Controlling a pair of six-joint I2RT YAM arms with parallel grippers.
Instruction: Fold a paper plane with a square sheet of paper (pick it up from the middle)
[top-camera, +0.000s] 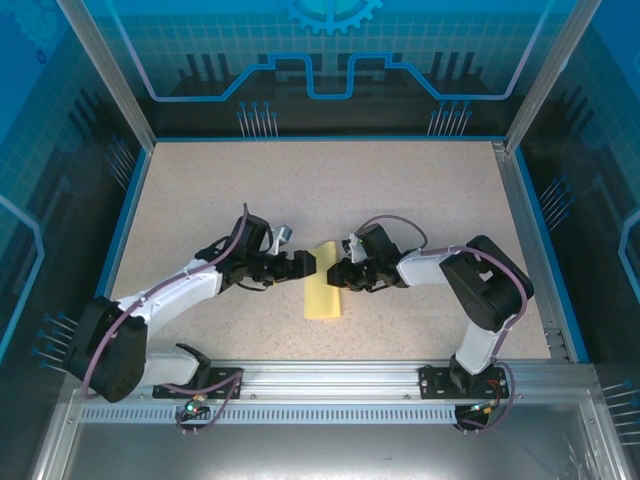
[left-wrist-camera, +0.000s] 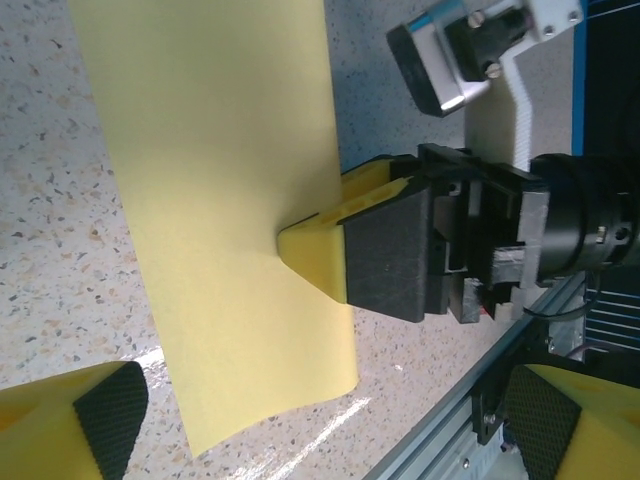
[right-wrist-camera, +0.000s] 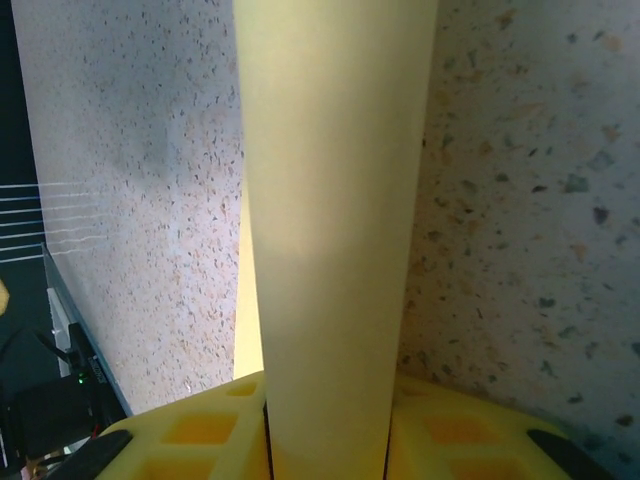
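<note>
Pale yellow paper strip (top-camera: 322, 300), long axis near-to-far, right pincer (top-camera: 332, 272) gripping.

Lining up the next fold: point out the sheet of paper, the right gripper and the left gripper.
sheet of paper (top-camera: 322, 300): top view, middle of its near half.
right gripper (left-wrist-camera: 305, 243): left wrist view, between its fingertips at the paper's edge.
left gripper (top-camera: 306, 264): top view, between its fingertips.

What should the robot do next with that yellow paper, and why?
Probably bring the open left gripper down onto the square sheet of paper to flatten it: the right gripper pinches its edge, and the fold looks rounded, not creased.
</note>
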